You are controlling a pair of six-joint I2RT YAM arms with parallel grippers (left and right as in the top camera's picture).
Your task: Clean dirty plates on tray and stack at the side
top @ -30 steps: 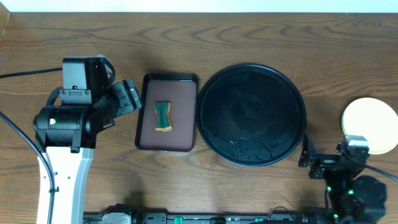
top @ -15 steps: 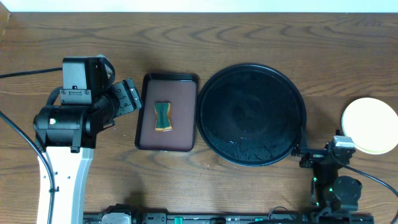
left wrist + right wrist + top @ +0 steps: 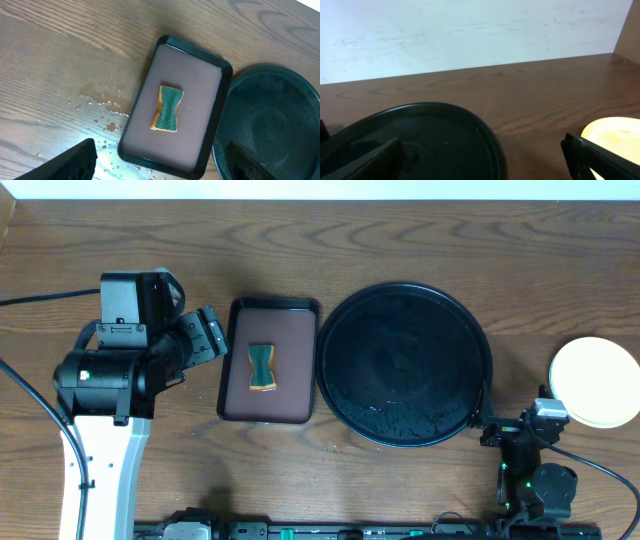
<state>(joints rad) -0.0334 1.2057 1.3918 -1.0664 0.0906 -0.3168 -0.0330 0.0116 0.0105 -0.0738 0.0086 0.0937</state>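
Observation:
The large round black tray sits mid-table with no plates on it; it also shows in the left wrist view and the right wrist view. A pale yellow plate lies at the right edge of the table, on top of a stack whose lower plates are hidden; it also shows in the right wrist view. My right gripper is open and empty, low at the front between the tray and the plate. My left gripper is open and empty, left of the rectangular tray.
A dark-brown rectangular tray holds a green-and-yellow sponge, left of the black tray. Water drops lie on the wood beside it. The table's back edge meets a white wall.
My right arm has moved lower and a little left, away from the yellow plate. The left arm has not moved.

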